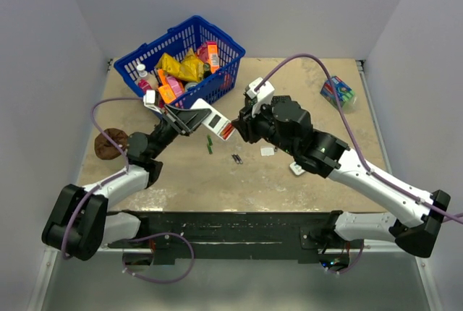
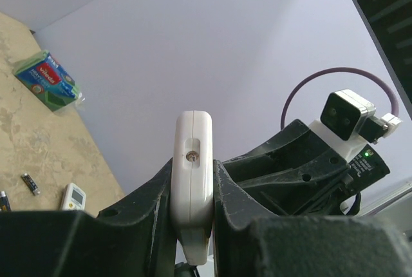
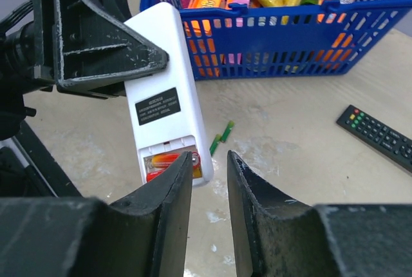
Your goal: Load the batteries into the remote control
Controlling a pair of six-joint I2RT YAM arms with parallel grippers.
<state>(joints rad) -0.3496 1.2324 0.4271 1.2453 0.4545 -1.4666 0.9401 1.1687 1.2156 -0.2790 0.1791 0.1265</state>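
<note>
White plastic remote control (image 3: pixel 161 106): prob. light, stiff, slick. L jaws clamped on its front and back faces, clear of bay. R jaws narrowly apart beside red-orange battery (image 3: pixel 168 160).

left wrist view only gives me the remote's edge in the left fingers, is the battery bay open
Observer: Yes. In the right wrist view the remote control has its bay open, with a red-orange battery lying in it.
Operator: where's the right gripper
Observer: The right gripper is at that bay end, jaws a little apart with nothing between them, one fingertip right by the battery.
Operator: any loose batteries near it
Observer: A green battery lies on the table just beyond the remote, in front of the blue basket.
</note>
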